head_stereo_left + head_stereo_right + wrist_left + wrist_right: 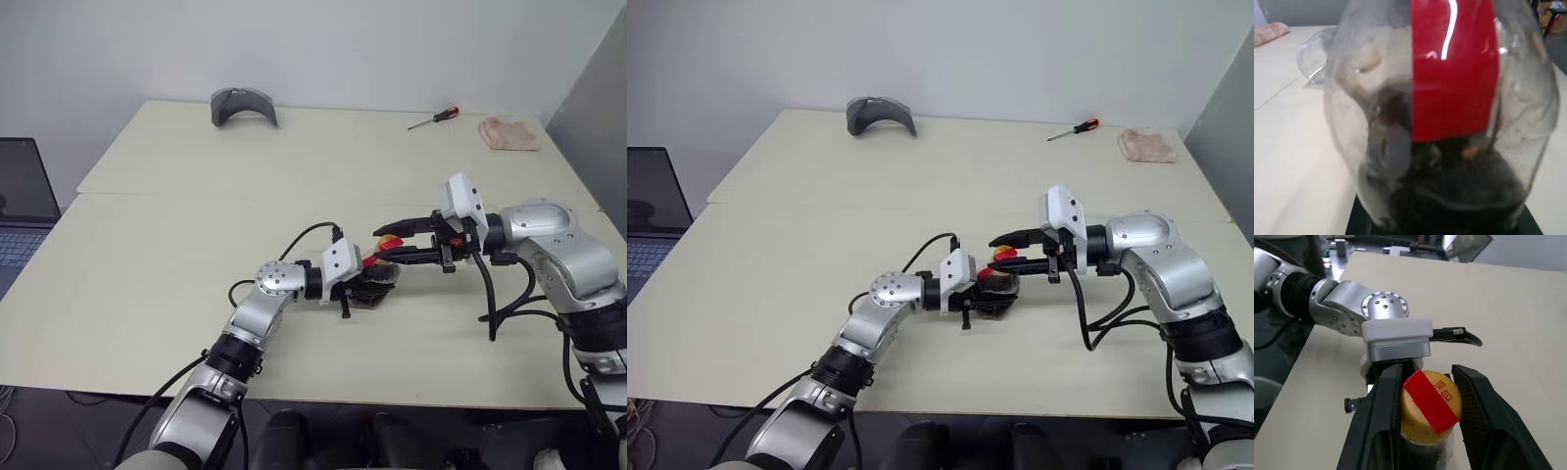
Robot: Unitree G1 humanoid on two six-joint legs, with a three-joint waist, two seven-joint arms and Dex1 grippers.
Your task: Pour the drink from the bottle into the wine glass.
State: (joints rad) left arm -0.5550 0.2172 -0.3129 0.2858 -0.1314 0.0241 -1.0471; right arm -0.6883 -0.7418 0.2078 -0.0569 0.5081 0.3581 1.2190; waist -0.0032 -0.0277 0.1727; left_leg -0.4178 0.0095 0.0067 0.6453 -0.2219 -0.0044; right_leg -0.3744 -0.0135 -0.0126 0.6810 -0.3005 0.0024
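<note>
My left gripper is shut on the bottle, a clear plastic one with a red label, and holds it low over the table. The dark drink sits in its bottom. From the right, my right gripper reaches in level, and its two black fingers press on either side of the yellow cap, which has a red strip across it. A clear rounded edge shows behind the bottle. I cannot tell whether it is the wine glass.
At the table's far edge lie a grey curved object, a red-handled screwdriver and a pink cloth. A laptop stands off the table's left side. A seam runs across the tabletop.
</note>
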